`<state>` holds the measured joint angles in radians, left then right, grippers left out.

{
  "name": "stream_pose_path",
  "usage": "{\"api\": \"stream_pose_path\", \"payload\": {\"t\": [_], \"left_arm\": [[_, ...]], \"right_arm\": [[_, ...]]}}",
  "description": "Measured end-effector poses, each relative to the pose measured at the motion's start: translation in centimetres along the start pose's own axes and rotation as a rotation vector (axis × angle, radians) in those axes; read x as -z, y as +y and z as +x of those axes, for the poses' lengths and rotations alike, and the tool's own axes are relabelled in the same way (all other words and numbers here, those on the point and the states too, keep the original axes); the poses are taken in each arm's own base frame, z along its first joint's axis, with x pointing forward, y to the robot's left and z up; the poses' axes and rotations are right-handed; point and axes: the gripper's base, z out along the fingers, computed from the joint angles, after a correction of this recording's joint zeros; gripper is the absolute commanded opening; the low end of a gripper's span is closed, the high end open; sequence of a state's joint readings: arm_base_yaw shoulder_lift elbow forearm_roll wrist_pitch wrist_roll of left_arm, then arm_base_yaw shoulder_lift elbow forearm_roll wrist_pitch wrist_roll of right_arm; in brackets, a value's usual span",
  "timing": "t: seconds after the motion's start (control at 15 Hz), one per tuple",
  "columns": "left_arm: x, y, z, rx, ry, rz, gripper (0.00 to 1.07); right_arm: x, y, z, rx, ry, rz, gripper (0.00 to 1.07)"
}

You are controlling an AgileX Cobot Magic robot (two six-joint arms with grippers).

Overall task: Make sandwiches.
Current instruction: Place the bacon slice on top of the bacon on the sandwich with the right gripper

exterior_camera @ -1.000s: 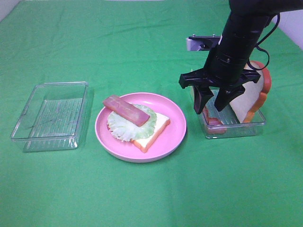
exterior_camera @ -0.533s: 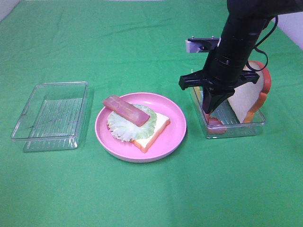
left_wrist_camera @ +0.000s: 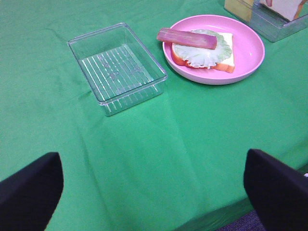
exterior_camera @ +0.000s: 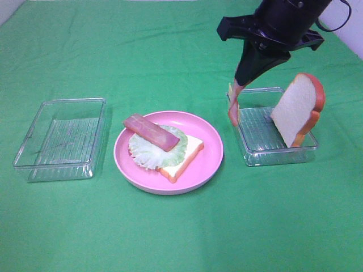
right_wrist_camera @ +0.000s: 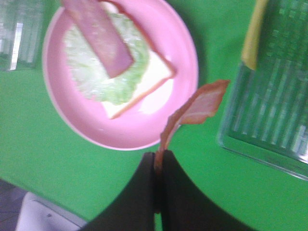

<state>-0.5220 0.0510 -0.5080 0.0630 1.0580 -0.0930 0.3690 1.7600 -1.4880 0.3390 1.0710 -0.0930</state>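
A green cloth is spread over the whole work surface. A pale strip of the room is seen at the upper left corner and a white one at the upper right edge. In the left wrist view the cloth's edge is seen falling away to a dark floor.

At centre frame a round pink plate is set. It bears a white bread slice with orange-brown crust, a round pale-green lettuce leaf and a pink-red bacon strip, stacked in that order.

A clear ribbed plastic tray is placed at the left. A second clear tray is placed at the right, and another bread slice is leaned upright in it. A thin yellow cheese slice is propped at its wall.

In the upper right the right gripper is closed on a second bacon strip. The strip is hung between plate and tray.

The left gripper is held with its jaws wide apart above the cloth.

Wide stretches of bare cloth are left along the bottom of the frame and across the upper left.
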Motion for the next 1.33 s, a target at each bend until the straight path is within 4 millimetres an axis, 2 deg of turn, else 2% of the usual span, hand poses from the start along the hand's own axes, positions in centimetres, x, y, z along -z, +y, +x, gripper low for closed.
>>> {"api": "stream_pose_path", "payload": {"t": [0.2,0.33,0.53,0.6,0.67,0.73,1.0,1.33], "left_arm": [[0.0,0.0,0.0,-0.001,0.0,0.0,0.97],[0.0,0.0,0.0,-0.001,0.0,0.0,0.97],[0.0,0.0,0.0,-0.001,0.0,0.0,0.97],[0.0,0.0,0.0,-0.001,0.0,0.0,0.97],[0.0,0.0,0.0,-0.001,0.0,0.001,0.97],[0.0,0.0,0.0,-0.001,0.0,0.001,0.97],[0.0,0.0,0.0,-0.001,0.0,0.001,0.97],[0.0,0.0,0.0,-0.001,0.0,0.001,0.97]], "right_arm": [[0.3,2.5,-0.4,0.072,-0.055,-0.263,0.0],[-0.6,3.5,-1.2,0.057,-0.089,-0.413,0.0],[-3.6,4.5,-2.3,0.019,-0.08,-0.533,0.0],[-5.2,4.9,-2.5,0.01,-0.067,-0.559,0.0],[-8.4,6.0,-2.7,-0.007,-0.033,-0.598,0.0],[-9.7,6.4,-2.7,-0.014,-0.018,-0.624,0.0],[-12.4,6.7,-2.9,-0.028,-0.019,-0.656,0.0],[-13.4,4.0,-2.6,-0.041,0.036,-0.41,0.0]]}}
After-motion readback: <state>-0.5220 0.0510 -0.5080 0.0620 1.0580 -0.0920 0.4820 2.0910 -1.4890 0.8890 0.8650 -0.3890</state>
